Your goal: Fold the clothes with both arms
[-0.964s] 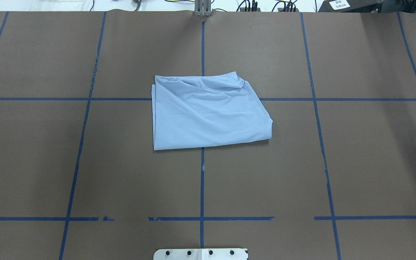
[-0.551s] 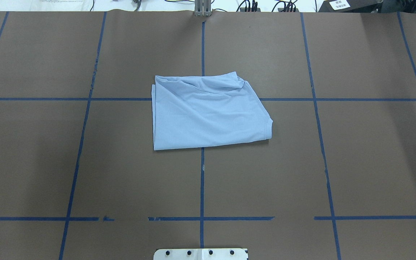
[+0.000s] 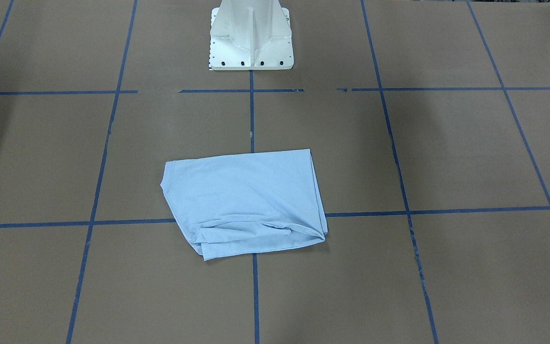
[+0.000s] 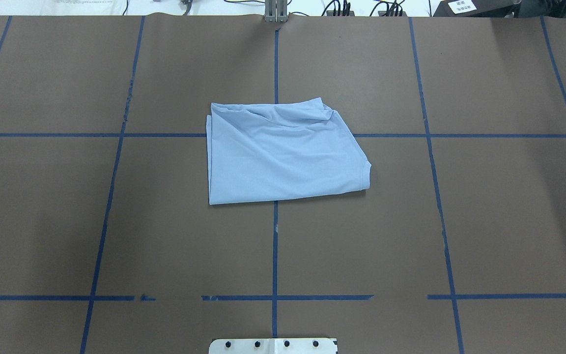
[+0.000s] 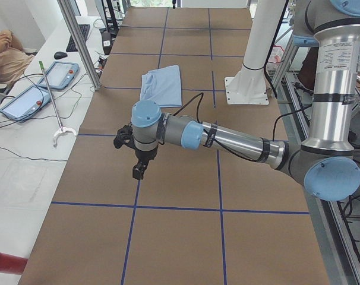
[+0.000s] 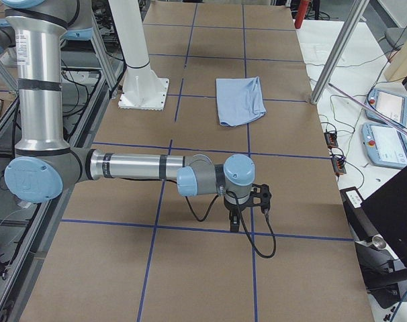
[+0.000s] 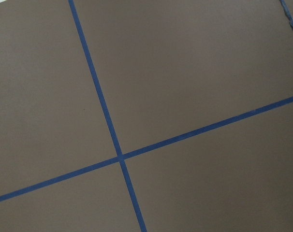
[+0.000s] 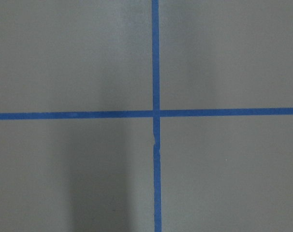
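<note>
The left gripper (image 5: 138,172) hangs over the brown table (image 4: 116,221); how far it is open, I cannot tell. The same holds for the right gripper (image 6: 234,221). The folded light blue T-shirt (image 4: 283,157) lies flat at the table's middle, well apart from both.

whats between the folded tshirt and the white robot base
No objects: in the exterior front-facing view, only brown table cover and blue tape lines lie between the light blue T-shirt and the white pedestal base.
</note>
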Motion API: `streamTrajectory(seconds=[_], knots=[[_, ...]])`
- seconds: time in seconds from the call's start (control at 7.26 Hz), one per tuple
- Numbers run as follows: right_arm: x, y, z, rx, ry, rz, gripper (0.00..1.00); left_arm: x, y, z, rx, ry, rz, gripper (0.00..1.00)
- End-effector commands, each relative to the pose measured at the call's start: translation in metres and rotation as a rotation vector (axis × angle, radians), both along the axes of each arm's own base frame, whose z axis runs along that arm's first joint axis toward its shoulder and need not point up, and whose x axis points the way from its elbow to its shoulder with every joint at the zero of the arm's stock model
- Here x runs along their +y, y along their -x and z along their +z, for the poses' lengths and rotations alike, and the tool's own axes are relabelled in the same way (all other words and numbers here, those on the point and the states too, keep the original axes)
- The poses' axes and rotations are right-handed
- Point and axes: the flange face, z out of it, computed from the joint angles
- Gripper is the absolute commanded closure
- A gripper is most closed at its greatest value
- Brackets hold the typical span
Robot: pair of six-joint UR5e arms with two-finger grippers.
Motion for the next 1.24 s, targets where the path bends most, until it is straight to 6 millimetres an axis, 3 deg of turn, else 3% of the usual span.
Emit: streamTrajectory(seconds=[0.0,0.41,0.55,0.69,1.1], knots=[[0.038,-0.001,0.008,-0.007,0.021,-0.002,0.0,0.005,-0.002,-0.006,0.004,-0.008,0.004,0.0],[0.039,-0.008,-0.022,0.079,-0.04,0.012,0.0,0.004,-0.003,0.011,0.005,0.034,0.005,0.0],[0.034,0.025,-0.023,0.084,-0.023,-0.064,0.0,0.004,-0.003,0.027,0.003,0.085,0.005,0.0],[0.035,0.037,-0.019,0.09,0.009,-0.094,0.0,0.004,-0.003,0.028,0.002,0.13,0.006,0.0],[0.032,0.034,-0.016,0.083,0.011,-0.087,0.0,0.009,-0.009,0.024,0.098,0.142,0.023,0.0]])
